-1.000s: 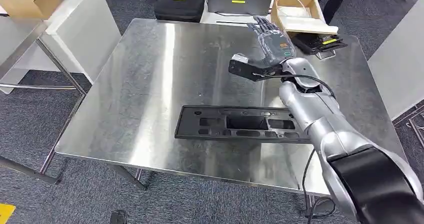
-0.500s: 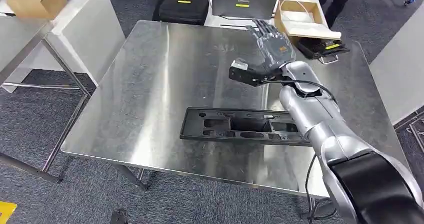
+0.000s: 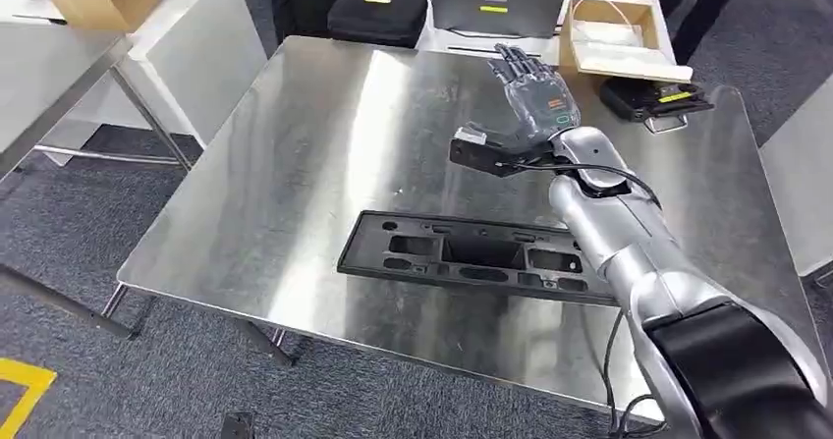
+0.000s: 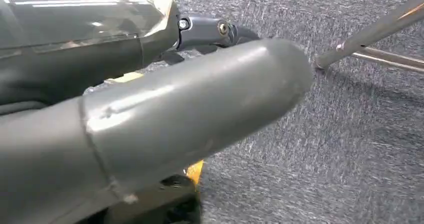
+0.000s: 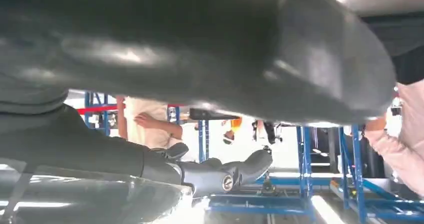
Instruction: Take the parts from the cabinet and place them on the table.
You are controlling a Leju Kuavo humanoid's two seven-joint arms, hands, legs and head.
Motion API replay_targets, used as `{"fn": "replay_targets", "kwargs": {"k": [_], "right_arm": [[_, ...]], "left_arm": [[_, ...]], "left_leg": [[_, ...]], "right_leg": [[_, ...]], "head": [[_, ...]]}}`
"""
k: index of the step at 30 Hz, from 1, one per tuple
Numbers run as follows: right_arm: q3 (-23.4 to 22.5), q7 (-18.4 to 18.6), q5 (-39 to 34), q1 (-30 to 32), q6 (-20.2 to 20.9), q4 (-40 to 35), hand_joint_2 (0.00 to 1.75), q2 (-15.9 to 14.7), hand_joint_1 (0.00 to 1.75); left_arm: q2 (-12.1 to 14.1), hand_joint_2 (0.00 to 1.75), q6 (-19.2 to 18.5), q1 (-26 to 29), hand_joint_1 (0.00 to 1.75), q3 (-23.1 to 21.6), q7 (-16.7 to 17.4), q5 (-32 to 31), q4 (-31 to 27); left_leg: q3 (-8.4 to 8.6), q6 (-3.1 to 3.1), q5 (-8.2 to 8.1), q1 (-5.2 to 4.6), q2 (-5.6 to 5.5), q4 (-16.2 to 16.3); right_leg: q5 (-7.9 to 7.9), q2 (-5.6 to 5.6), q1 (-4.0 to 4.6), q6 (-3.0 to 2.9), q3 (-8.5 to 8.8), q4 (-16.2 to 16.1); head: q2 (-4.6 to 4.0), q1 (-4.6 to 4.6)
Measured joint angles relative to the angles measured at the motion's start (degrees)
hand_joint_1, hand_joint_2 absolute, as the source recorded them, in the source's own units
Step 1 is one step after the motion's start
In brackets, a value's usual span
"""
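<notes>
I have the right hand (image 3: pixel 535 90) up over the far half of the worktop (image 3: pixel 295 164), in the upper middle of the head frame, with its fingers stretched flat and apart and nothing in them, so it has let go. The part (image 3: pixel 472 255), a long black moulded panel with cut-outs, lies flat on the steel just below the centre of the frame, near the worktop's front edge and running left to right; its right end passes under my silver forearm. Across the last second the whole picture slides: the worktop's far corners, the cardboard box (image 3: pixel 611 22) at top right and the black case (image 3: pixel 378 12) at top centre all move together, which tells me the head camera is turning, not that the things are moving. Against the worktop the part sits where it did, and the hand keeps much the same raised, spread pose above it, well apart from the panel. I read that as this delivery being finished: the part is down and free, and the body is starting to swing away, likely back toward the cabinet for another part. The left hand (image 4: pixel 150 124) hangs low over grey carpet beside a worktop leg; from its wrist camera I see the thumb and cover close up, but I cannot tell whether its fingers are spread or curled.
</notes>
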Motion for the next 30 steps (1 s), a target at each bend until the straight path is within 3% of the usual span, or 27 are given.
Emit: {"fn": "replay_targets", "kwargs": {"k": [1, 2, 3, 4, 5, 6, 9, 10, 11, 12, 13, 15, 16, 17, 18, 19, 20, 21, 24, 25, 26, 27, 28, 29, 30], "right_arm": [[0.05, 0.02, 0.07, 0.04, 0.00, 0.00, 0.00, 0.00, 0.00], [0.09, 0.04, 0.09, 0.03, 0.00, -0.04, 0.00, 0.00, 0.00], [0.13, 0.09, 0.13, -0.01, 0.00, -0.17, 0.00, 0.00, 0.00], [0.15, 0.09, 0.13, -0.12, 0.00, -0.31, 0.00, 0.02, 0.00], [0.15, 0.09, 0.13, -0.19, 0.00, -0.42, 0.00, 0.02, 0.00], [0.15, 0.11, 0.13, -0.33, 0.02, -0.46, 0.00, -0.15, 0.00], [0.24, 0.11, 0.13, -0.22, 0.02, -0.52, 0.00, -0.02, 0.00], [0.22, 0.13, 0.15, -0.25, 0.00, -0.79, 0.00, 0.07, 0.00], [0.20, 0.15, 0.13, -0.39, 0.00, -0.79, 0.00, -0.24, 0.00], [0.22, 0.15, 0.17, -0.51, 0.00, -0.79, 0.00, -0.24, 0.00], [0.24, 0.15, 0.26, -0.37, 0.00, -0.79, 0.00, -0.44, 0.00], [0.24, 0.35, 0.35, 0.23, 0.02, -0.74, 0.00, -0.83, 0.00], [0.28, 0.48, 0.50, 0.43, 0.04, -0.74, 0.00, -0.90, 0.00], [0.31, 0.59, 0.55, 0.43, 0.04, -0.74, 0.00, -0.92, 0.00], [0.31, 0.76, 0.66, 0.31, 0.04, -0.76, 0.00, -0.94, 0.00], [0.31, 0.81, 0.68, 0.13, 0.04, -0.76, 0.00, -0.96, 0.00], [0.31, 0.85, 0.74, 0.05, 0.07, -0.76, 0.00, -1.14, 0.00], [0.33, 0.85, 0.81, -0.06, 0.11, -0.79, 0.00, -1.11, 0.00], [0.55, 0.85, 0.92, 0.19, 0.26, -0.87, 0.00, -0.72, 0.00], [0.57, 0.85, 0.96, 0.04, 0.28, -0.98, 0.00, -0.63, 0.00], [0.59, 1.12, 1.11, -0.11, 0.37, -1.09, 0.00, -0.48, 0.00], [0.61, 1.22, 1.25, -0.19, 0.41, -1.09, 0.00, -0.39, 0.00], [0.66, 1.31, 1.47, -0.17, 0.44, -1.09, 0.00, -0.39, 0.00], [0.70, 1.38, 1.53, -0.03, 0.50, -1.09, 0.00, -0.48, 0.00], [0.74, 1.40, 1.57, 0.10, 0.50, -1.07, 0.00, -0.50, 0.00]], "left_arm": [[0.02, 0.00, 0.00, 0.05, 0.00, 0.00, 0.00, 0.00, 0.00], [0.02, 0.00, 0.00, 0.03, 0.00, 0.00, 0.02, 0.00, 0.00], [0.02, 0.00, 0.00, 0.02, 0.00, 0.00, 0.00, 0.00, 0.00], [0.04, 0.00, 0.00, 0.00, 0.00, 0.00, 0.02, -0.04, 0.00], [0.22, 0.00, 0.00, -0.12, 0.00, 0.00, 0.00, -0.04, 0.00], [0.26, 0.00, 0.00, -0.23, 0.00, 0.00, 0.00, -0.07, -0.02], [0.24, 0.00, 0.00, -0.16, 0.00, 0.00, 0.02, -0.07, -0.02], [0.24, 0.00, 0.00, -0.11, 0.00, -0.02, 0.02, -0.07, -0.02], [0.13, 0.00, 0.00, -0.05, 0.00, 0.00, 0.00, -0.09, -0.04], [0.15, 0.00, 0.02, -0.20, 0.00, 0.04, 0.02, -0.07, -0.04], [0.15, 0.00, 0.00, -0.35, 0.00, 0.07, 0.02, -0.09, -0.04], [0.00, 0.00, -0.09, -0.35, 0.00, 0.04, 0.02, -0.26, -0.04], [-0.04, 0.00, -0.07, -0.23, 0.00, 0.07, 0.04, -0.26, -0.02], [-0.07, 0.00, -0.07, -0.17, 0.00, 0.04, 0.04, -0.28, -0.02], [-0.07, 0.00, -0.02, -0.18, 0.00, 0.07, 0.04, -0.33, -0.02], [-0.07, 0.00, -0.02, -0.19, 0.00, 0.07, 0.04, -0.35, -0.04], [-0.07, 0.00, -0.02, -0.17, 0.00, 0.07, 0.04, -0.37, -0.02], [-0.05, 0.00, -0.02, -0.28, 0.00, 0.07, 0.09, -0.39, -0.02], [-0.07, 0.00, 0.00, 0.08, 0.00, 0.07, 0.13, -0.42, -0.02], [0.07, 0.00, 0.00, 0.13, 0.00, 0.07, 0.20, -0.41, -0.02], [0.02, 0.00, 0.00, 0.23, 0.00, 0.04, 0.29, -0.44, -0.02], [-0.04, 0.00, 0.00, 0.10, 0.00, 0.04, 0.37, -0.50, -0.02], [-0.04, 0.00, -0.02, -0.07, 0.00, 0.04, 0.55, -0.52, -0.02], [-0.02, 0.00, -0.02, -0.13, 0.00, 0.02, 0.55, -0.55, -0.02], [-0.04, 0.00, -0.02, -0.11, 0.00, 0.02, 0.57, -0.55, -0.02]], "left_leg": [[-0.18, 0.35, 1.30, -0.06, 0.00, -0.65], [0.90, 0.82, 3.54, -0.24, 0.04, -3.53], [3.03, 1.52, 6.31, -0.58, 0.36, -8.18], [5.70, 2.56, 8.95, -1.23, 1.70, -13.59], [7.23, 3.39, 8.52, -2.10, 4.38, -16.39], [7.20, 3.34, 8.63, -2.36, 4.01, -16.88], [7.01, 3.57, 8.72, -2.63, 2.15, -17.06], [7.94, 3.84, 9.57, -1.87, 1.49, -18.56], [8.36, 3.84, 9.76, -2.04, 1.00, -19.12], [8.44, 4.28, 10.03, -1.94, 0.58, -19.15], [8.40, 4.26, 10.02, -1.96, -0.16, -19.16], [8.39, 4.26, 10.01, -1.96, -1.71, -19.13], [8.42, 4.22, 9.99, -1.96, -2.51, -19.11], [8.44, 4.20, 9.98, -1.95, -3.31, -19.05], [8.49, 4.05, 9.88, -1.93, -4.09, -18.95], [8.51, 3.78, 9.70, -1.89, -4.77, -18.63], [8.20, 3.37, 9.42, -1.87, -5.34, -18.20], [7.61, 2.87, 8.93, -2.30, -5.94, -17.28], [7.13, 2.20, 9.26, -1.64, -7.26, -17.61], [6.98, 1.96, 9.00, -1.62, -7.67, -17.33], [6.55, 1.62, 8.27, -1.95, -5.08, -16.31], [5.28, 1.17, 6.78, -1.89, -2.55, -13.55], [3.17, 0.82, 4.91, -1.60, -1.03, -9.44], [0.32, 0.55, 2.88, -1.40, -0.17, -4.21], [-1.61, 0.40, 2.05, -1.30, 0.07, -1.02]], "right_leg": [[-0.07, -0.34, 0.24, -0.10, 0.11, 0.00], [-0.18, -0.76, 0.45, -0.26, 0.28, 0.00], [-0.31, -1.16, 0.67, -0.42, 0.53, -0.02], [-0.44, -1.58, 0.81, -0.58, 0.82, -0.07], [-0.52, -2.02, 0.93, -0.61, 1.03, -0.24], [-0.64, -2.45, 1.44, -0.40, 0.97, -0.24], [-0.74, -4.10, 1.21, 0.20, 1.38, -0.68], [-1.25, -3.98, 1.72, 0.59, 0.98, -0.41], [-2.16, -2.13, 1.37, 0.50, 0.62, 1.27], [-3.87, -0.64, 1.23, 0.07, -0.82, 4.75], [-5.76, 0.18, 1.10, -0.27, -3.04, 9.52], [-7.90, 0.67, 1.00, -0.13, -7.06, 17.12], [-7.47, 0.75, 0.97, 0.26, -7.64, 17.50], [-5.89, 0.82, 0.90, 0.94, -6.74, 14.89], [-3.62, 0.98, 0.76, 1.68, -4.72, 10.14], [-1.31, 1.91, 0.42, 2.35, -2.44, 4.92], [0.16, 4.20, -0.08, 2.69, -0.65, 0.71], [-0.28, 4.68, 0.06, 2.02, 0.19, -0.11], [-0.22, 3.11, 0.69, 0.77, 0.02, 0.01], [0.01, 2.51, -0.32, 0.30, 0.27, -0.35], [-0.13, 2.11, -0.02, 0.08, 0.49, -0.38], [-0.27, 1.64, -0.08, -0.57, 0.65, -0.38], [-0.41, 1.25, 0.04, -0.71, 0.81, -0.38], [-0.58, 0.53, 0.25, -0.92, 0.95, -0.38], [-0.72, -0.05, 0.30, -1.08, 1.01, -0.37]], "head": [[0.00, 0.04], [0.00, 0.02], [0.00, 0.04], [0.00, 0.02], [0.00, 0.13], [0.00, 0.13], [0.00, 0.07], [0.00, 0.18], [0.00, 0.33], [0.00, 0.20], [0.00, 0.33], [0.00, 0.35], [0.00, 0.33], [0.00, 0.31], [0.00, 0.31], [0.00, 0.33], [0.00, 0.37], [0.00, 0.28], [0.00, 0.22], [0.00, 0.22], [-0.02, 0.11], [0.00, -0.90], [0.00, -0.90], [0.00, -0.90], [0.00, -0.96]]}}
